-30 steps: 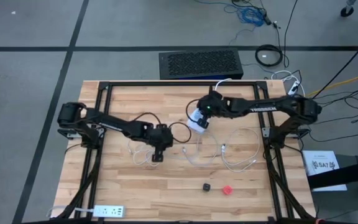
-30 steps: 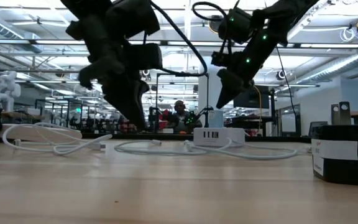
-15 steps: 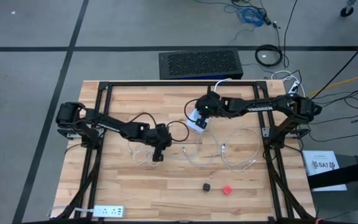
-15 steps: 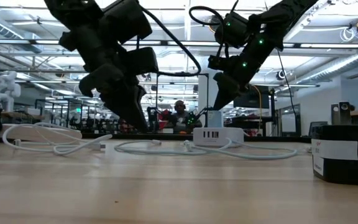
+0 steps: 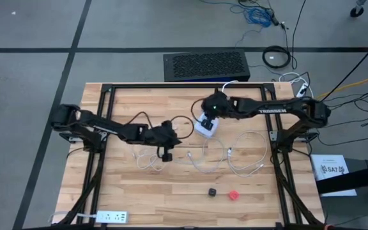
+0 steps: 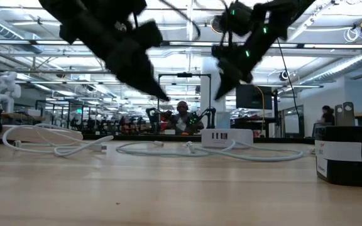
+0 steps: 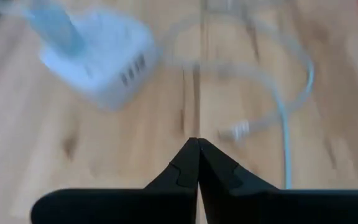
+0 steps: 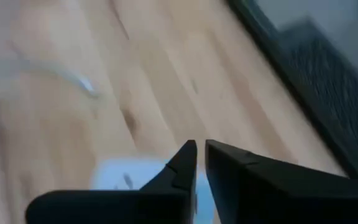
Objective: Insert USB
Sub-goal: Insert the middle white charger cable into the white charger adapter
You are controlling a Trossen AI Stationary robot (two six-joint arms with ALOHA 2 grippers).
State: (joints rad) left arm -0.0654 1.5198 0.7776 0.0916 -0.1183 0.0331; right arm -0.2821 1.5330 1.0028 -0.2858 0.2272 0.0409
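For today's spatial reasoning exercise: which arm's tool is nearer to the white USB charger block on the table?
The right. The right tool hangs just above the white USB charger block, empty. The left tool sits further off, over the white cables on the block's left.

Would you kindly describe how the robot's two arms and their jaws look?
Both are dark, slim, jointed arms. The right arm bears white lettering along its link and small green lights near the wrist. A thin black cable loops beside the left arm. Each ends in black, wedge-shaped jaws.

The left gripper (image 5: 165, 156) hangs above the worktop (image 5: 133, 191), jaws pressed together. The right gripper (image 5: 207, 119), raised, shows a narrow gap.
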